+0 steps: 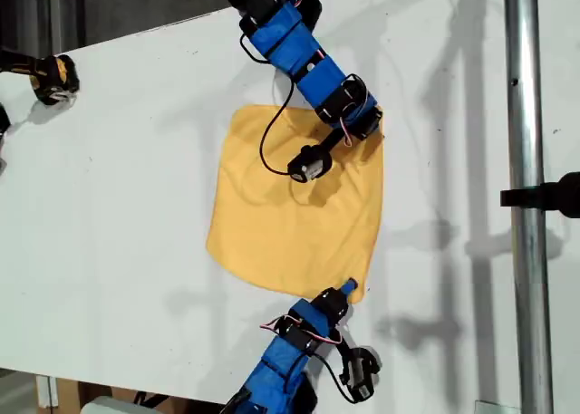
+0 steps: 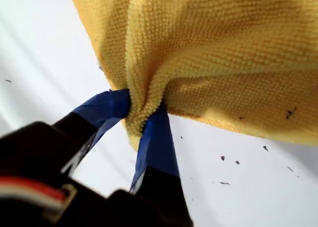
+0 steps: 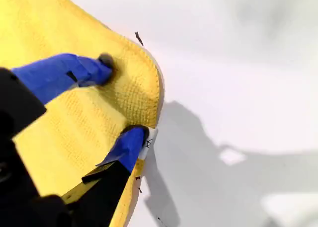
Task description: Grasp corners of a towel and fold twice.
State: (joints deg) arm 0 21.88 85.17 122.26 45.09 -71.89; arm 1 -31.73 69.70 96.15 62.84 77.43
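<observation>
My first gripper [image 2: 141, 108] is clamped tight on one corner of the towel [image 2: 223, 48]. The two blue-taped fingers [image 2: 158, 137] have gathered the cloth into a pinched bunch, with pleats fanning out from the jaws. That bunching looks like the price of a sure hold, since a thin hem alone would slip. In the exterior view this seems to be the arm reaching in from the top of the frame, with its gripper [image 1: 367, 124] at the towel's upper right corner, where the fabric is creased.

My second gripper [image 3: 121, 100] has its jaws spread and straddling another corner. One finger [image 3: 84, 70] rests on top of the cloth and the other sits at the hemmed edge, down by the table. The rounded corner humps up a little between them, but nothing is squeezed yet. I take this to be the arm coming up from the bottom of the exterior view, with its blue tip [image 1: 346, 292] at the towel's lower right corner.

The towel [image 1: 290, 206] lies spread and mostly flat on the white table [image 1: 118, 206], a little right of the frame's centre, and no fold has been made. Both arms have gone to the same side edge. That makes sense, because with the two neighbouring corners held, the edge can be carried across to the opposite side as one line. The second gripper needs to close before any lift, or the edge will rise lopsided.
</observation>
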